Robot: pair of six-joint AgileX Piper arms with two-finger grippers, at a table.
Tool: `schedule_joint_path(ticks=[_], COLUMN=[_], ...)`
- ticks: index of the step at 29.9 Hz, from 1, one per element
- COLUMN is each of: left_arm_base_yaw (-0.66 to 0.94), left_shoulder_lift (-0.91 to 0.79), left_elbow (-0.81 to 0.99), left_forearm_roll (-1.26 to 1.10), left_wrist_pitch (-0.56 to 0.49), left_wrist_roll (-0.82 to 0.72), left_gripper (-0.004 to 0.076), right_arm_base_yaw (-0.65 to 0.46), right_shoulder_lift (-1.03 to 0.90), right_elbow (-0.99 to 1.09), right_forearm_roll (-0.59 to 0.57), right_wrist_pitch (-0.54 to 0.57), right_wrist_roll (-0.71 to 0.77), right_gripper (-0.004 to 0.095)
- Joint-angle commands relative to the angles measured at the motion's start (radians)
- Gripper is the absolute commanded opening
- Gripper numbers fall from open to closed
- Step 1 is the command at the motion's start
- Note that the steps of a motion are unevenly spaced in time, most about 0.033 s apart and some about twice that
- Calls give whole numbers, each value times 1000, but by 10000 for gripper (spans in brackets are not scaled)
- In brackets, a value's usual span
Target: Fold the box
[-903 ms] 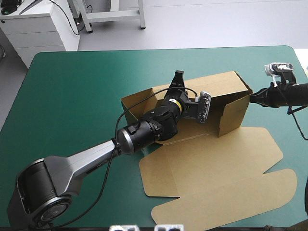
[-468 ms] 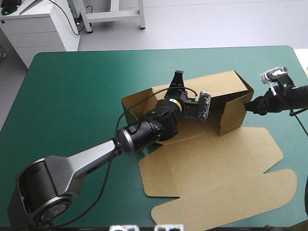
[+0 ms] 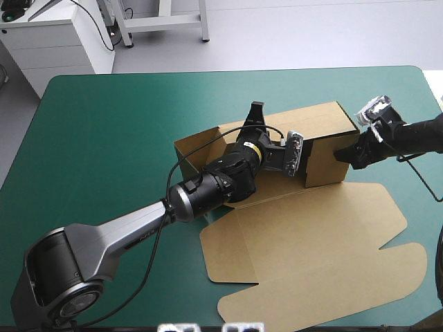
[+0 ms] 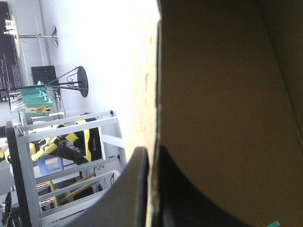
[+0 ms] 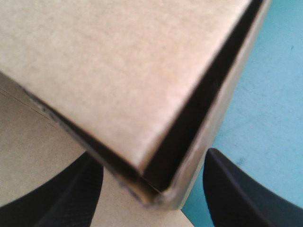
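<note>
I have the box (image 3: 322, 121) a little right of centre on the teal-green tabletop (image 3: 104, 124). Its walls are raised, and its lid (image 3: 311, 242) lies flat on the side toward the near edge.

My left arm reaches from the near left corner across the box's left part, with the wrist above the box. The left claw (image 4: 150, 152) is clamped on the far wall (image 3: 315, 114). In the left wrist view its two black fingers (image 4: 128, 198) are nearly together, with the thin edge of brown board running up between them. One finger is on the inner side and one on the outer. The wall's shaded brown inner face fills the right half of the view.

The right arm comes in from the right edge, held level above the tabletop. The right claw (image 5: 152, 158) is at the box's right end, against the end wall (image 3: 325, 166). Its fingers (image 5: 227, 189) stand well apart, and the corner of the box pokes in between them. I cannot tell whether either finger touches the board.

At that corner I see a pale brown face of board. Behind it is a narrow dark gap, then a thin outer sheet whose edge follows the same line. Bare tabletop shows just beside this sheet, next to one finger. Flat brown board lies next to the other finger.
</note>
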Motion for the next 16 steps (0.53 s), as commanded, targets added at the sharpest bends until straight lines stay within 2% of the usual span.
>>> schedule_joint_path(ticks=[1, 6, 8, 11, 14, 15, 16], left_arm_base_yaw=[-3, -3, -3, -3, -3, -3, -3], left_shoulder_lift=[-35, -35, -35, -35, -35, -35, -35], left_elbow=[-23, -23, -23, -23, -23, -23, -23], left_forearm_roll=[-10, -10, -10, -10, -10, -10, -10], left_wrist_pitch=[-21, -30, -30, -30, -33, -33, -35], left_wrist_roll=[-1, -1, -1, -1, -1, -1, -1], left_gripper=[-8, -8, -8, -8, -8, -8, -8], right_arm_base_yaw=[24, 30, 30, 30, 30, 30, 30], right_shoulder_lift=[-13, 16, 29, 45, 53, 53, 53], right_elbow=[-22, -20, -20, -20, -20, -20, -20], right_forearm_roll=[63, 114, 154, 224, 237, 237, 237], right_wrist_pitch=[-19, -57, -63, -68, -60, -58, -60], right_wrist_roll=[-14, -10, -10, -10, -10, -7, 11], right_gripper=[572, 567, 526, 353, 50, -21, 0])
